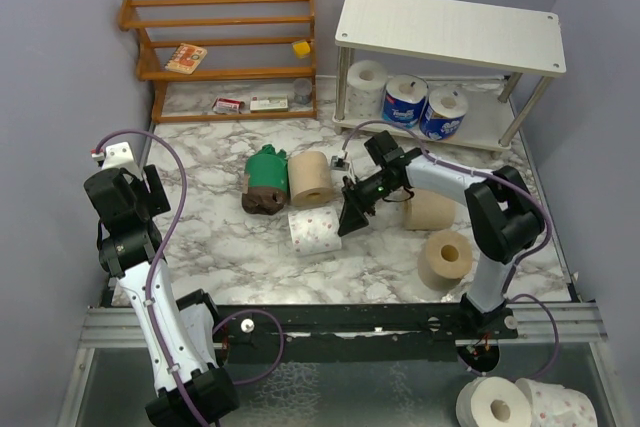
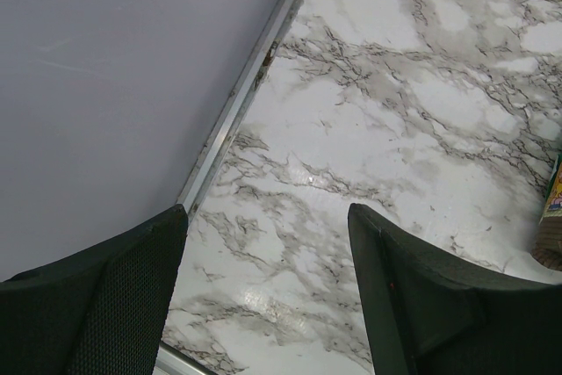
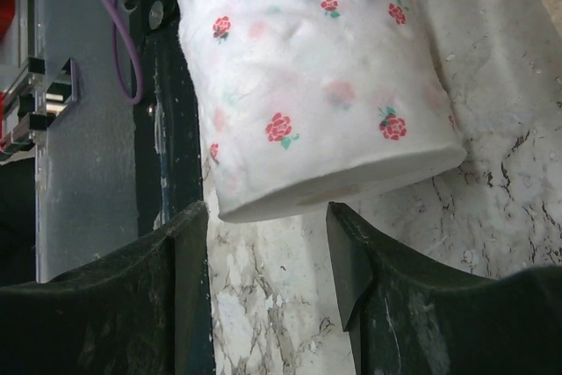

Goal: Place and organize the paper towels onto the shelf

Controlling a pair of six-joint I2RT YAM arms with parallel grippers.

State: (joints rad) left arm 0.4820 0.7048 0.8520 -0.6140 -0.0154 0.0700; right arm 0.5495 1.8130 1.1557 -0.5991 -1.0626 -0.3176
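Observation:
The pink-flowered white roll (image 1: 315,231) lies on its side on the marble table; it fills the upper part of the right wrist view (image 3: 316,76). My right gripper (image 1: 350,219) is open just right of it, with the roll's near end just beyond the fingertips (image 3: 189,217). A tan roll (image 1: 311,178) and a green-wrapped pack (image 1: 267,169) lie behind it. Two more tan rolls (image 1: 447,258) lie to the right. The white shelf (image 1: 450,27) holds a white roll (image 1: 366,86) and two blue-wrapped rolls (image 1: 425,105) on its lower tier. My left gripper (image 1: 150,195) is open and empty over bare table at the left wall (image 2: 268,243).
An orange-brown slatted rack (image 1: 225,47) with small items stands at the back left. The near end of the green pack is brown. Two white rolls (image 1: 525,404) sit below the table's front rail. Purple walls close in on the sides.

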